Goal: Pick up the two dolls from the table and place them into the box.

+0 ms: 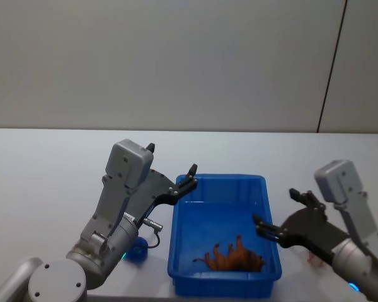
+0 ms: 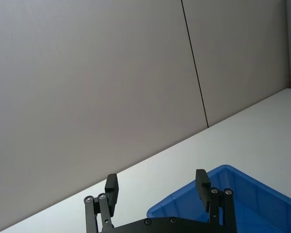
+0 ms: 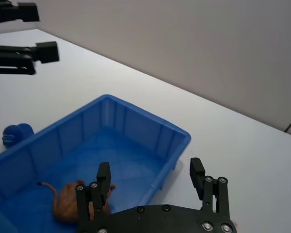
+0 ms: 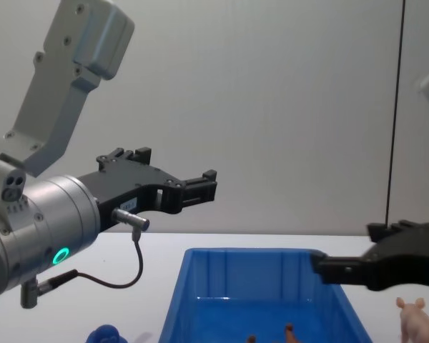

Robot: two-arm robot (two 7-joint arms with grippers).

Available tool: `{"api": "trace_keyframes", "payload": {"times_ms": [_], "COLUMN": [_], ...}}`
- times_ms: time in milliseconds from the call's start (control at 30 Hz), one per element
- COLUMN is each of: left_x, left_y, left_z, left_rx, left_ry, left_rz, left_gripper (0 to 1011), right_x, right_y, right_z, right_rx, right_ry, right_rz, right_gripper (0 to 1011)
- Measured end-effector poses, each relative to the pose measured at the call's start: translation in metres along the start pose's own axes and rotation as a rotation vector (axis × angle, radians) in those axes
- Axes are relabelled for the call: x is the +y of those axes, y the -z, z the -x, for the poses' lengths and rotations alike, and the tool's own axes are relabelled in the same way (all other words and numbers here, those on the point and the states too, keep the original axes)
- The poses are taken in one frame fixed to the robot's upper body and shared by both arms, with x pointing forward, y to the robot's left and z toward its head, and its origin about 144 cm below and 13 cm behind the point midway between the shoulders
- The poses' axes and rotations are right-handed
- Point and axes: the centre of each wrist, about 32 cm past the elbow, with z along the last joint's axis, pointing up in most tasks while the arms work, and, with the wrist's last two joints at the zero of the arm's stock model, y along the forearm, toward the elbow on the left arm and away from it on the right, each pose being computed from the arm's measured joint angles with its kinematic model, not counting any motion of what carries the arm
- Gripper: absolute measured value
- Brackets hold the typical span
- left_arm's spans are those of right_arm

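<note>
The blue box (image 1: 185, 228) stands on the white table (image 1: 44, 163) in front of me. A dark blue doll (image 1: 137, 251) lies on the table just left of the box, under my left arm; it also shows low in the chest view (image 4: 104, 334) and beside the box in the right wrist view (image 3: 15, 135). A pale pink doll (image 4: 419, 319) lies right of the box, partly hidden behind my right arm (image 1: 315, 257). My left gripper (image 1: 172, 164) hangs open and empty above the box's far left corner. My right gripper (image 1: 282, 211) hovers open and empty over the box's right wall.
An orange-brown toy animal (image 1: 234, 258) lies inside the box near its front wall, also seen in the right wrist view (image 3: 68, 201). A grey wall stands behind the table. Bare tabletop stretches far left and behind the box.
</note>
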Motion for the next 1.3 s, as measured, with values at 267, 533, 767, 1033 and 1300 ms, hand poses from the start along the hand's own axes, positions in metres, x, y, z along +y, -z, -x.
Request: {"api": "trace_keyframes", "payload": {"times_ms": [267,533,767,1033,1300], "left_x": [0.000,0.000,0.000,0.000,0.000], "left_y": [0.000,0.000,0.000,0.000,0.000], "left_z": [0.000,0.000,0.000,0.000,0.000], "left_rx": [0.000,0.000,0.000,0.000,0.000], "left_ry": [0.000,0.000,0.000,0.000,0.000], "left_rz": [0.000,0.000,0.000,0.000,0.000], "left_gripper": [1002,1001,1001,1002,1002], "right_x": [-0.014,-0.023,-0.028,-0.028,-0.022], "right_y": [0.013,0.025,0.037,0.048,0.058], "right_z": [-0.015,-0.022,-0.026,-0.028,-0.027], "right_rx": [0.012,0.014,0.021,0.034,0.051], "right_ry": [0.034,0.063,0.093,0.109,0.116], "right_rz": [0.038,0.079,0.127,0.179,0.227], "right_gripper": [1001,1001,1001,1001,965]}}
